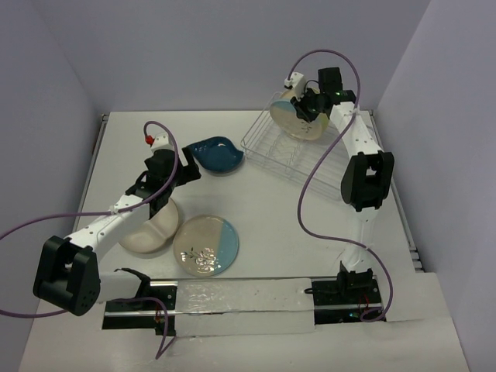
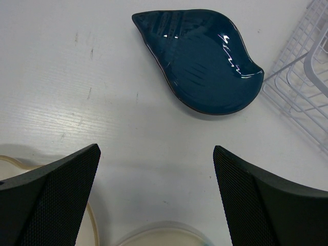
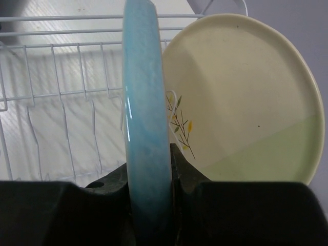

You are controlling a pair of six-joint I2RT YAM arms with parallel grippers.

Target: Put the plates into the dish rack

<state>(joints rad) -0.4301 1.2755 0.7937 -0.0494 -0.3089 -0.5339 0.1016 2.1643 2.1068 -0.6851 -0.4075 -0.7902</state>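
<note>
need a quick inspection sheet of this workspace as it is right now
surface: white table, faint scuff marks
job's things: dish rack holds a green-half plate; blue-rimmed plate held edge-on at the rack; leaf dish, blue-half plate and divided plate lie on the table
clutter: nothing seen
grippers: right gripper shut on the blue-rimmed plate; left gripper open, empty, facing the leaf dish
cables: purple cables loop off both arms; the right one crosses above the rack
surroundings: pale walls on three sides
</note>
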